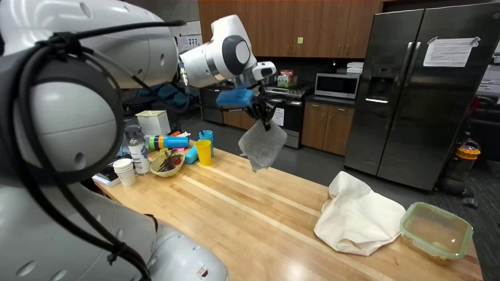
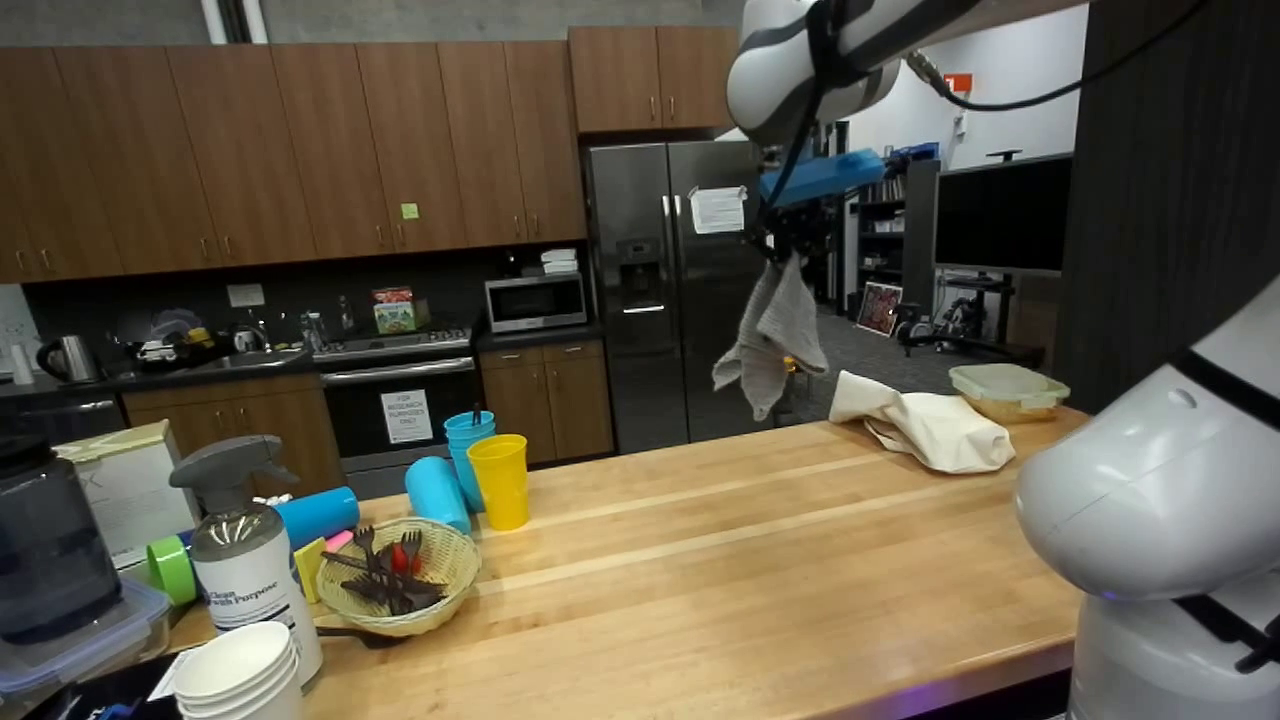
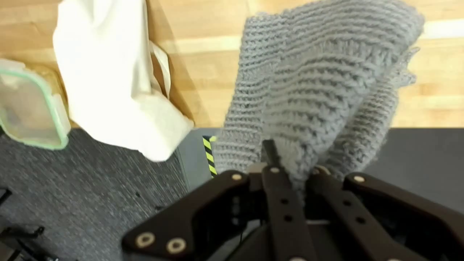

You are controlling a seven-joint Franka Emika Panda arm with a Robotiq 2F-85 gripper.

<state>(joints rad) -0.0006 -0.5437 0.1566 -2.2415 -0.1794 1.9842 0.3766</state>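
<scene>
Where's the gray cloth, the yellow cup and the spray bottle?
Gray cloth (image 3: pixel 308 85): in the wrist view, on its ribbed middle.
Yellow cup (image 2: pixel 502 488): in an exterior view, on its side.
Spray bottle (image 2: pixel 248 580): in an exterior view, on its label.

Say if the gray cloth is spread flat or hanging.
Hanging: the gripper pinches the gray cloth, which droops in loose folds below.

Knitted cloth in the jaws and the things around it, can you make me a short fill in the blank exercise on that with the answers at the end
The jaws hold a knitted cloth that is ____ in color.
In the wrist view, the food container appears to the ____ of the cream fabric.
The tumbler standing beside the stacked blue cups is ____.

Missing words: gray; left; yellow.
</scene>
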